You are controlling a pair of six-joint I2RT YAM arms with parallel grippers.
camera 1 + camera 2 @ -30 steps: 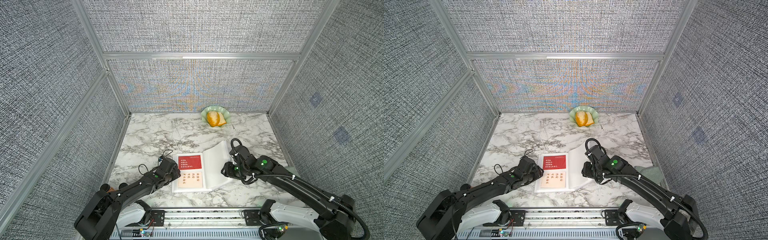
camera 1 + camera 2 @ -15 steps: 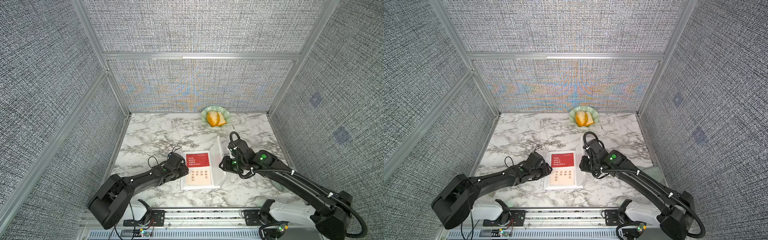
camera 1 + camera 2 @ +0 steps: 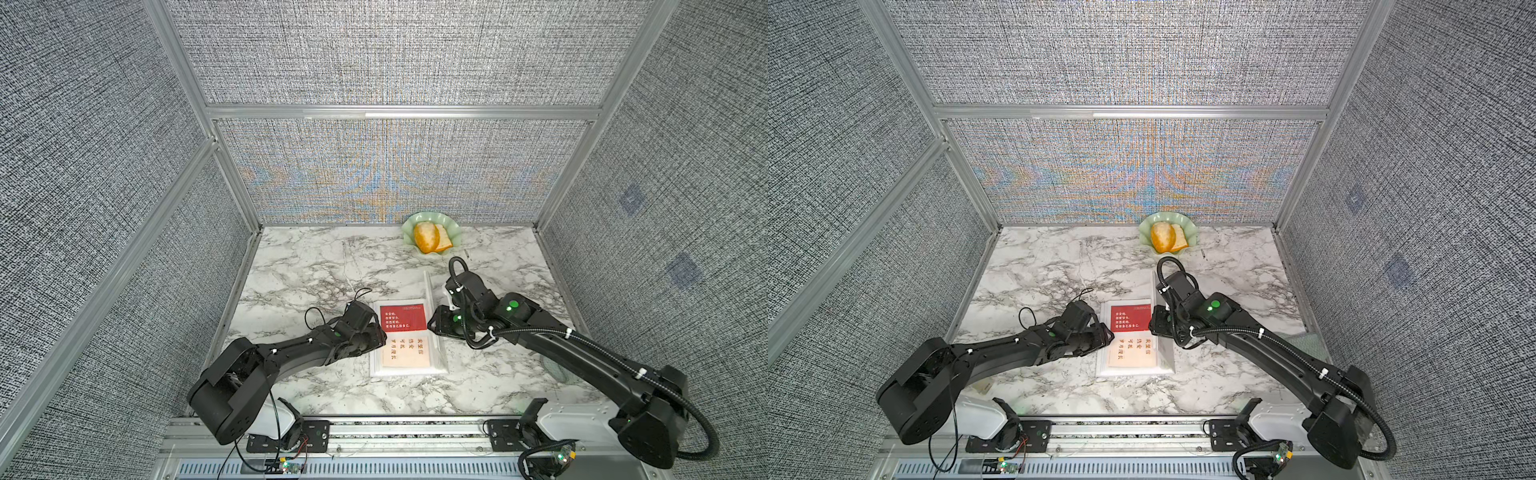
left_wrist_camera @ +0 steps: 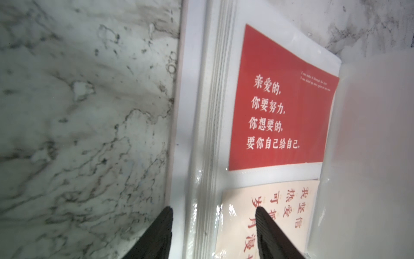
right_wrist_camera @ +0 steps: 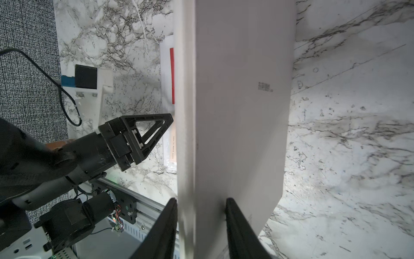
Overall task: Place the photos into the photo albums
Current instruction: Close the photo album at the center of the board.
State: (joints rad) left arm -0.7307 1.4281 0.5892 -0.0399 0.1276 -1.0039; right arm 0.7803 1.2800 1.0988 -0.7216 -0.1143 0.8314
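Marble table [image 3: 311, 266]: carries everything below.

Photo album [image 3: 415, 371]: lies open near the table's front edge, roughly midway between the two arms. Its inner pages lie flat. Its back cover [image 5: 242, 112], pale with a small barcode, stands lifted on the album's right side, close to upright.

Right gripper [image 5: 200, 200]: at the album's right side, fingers clamped on the raised back cover, one on each face.

Left gripper [image 4: 214, 209]: at the album's left edge, fingers apart and holding nothing. One finger [image 4: 161, 226] is over the table just beside the album; the other is over the lower page.

Green dish [image 3: 453, 232] with bread [image 3: 428, 237]: well beyond the album, against the back wall.

Red photo [image 4: 280, 107], white text: sits in the far sleeve of the album's open page.

Cream photo [image 4: 280, 213], red-brown characters: in the sleeve just nearer, directly below the red one. Both lie flat under clear film.
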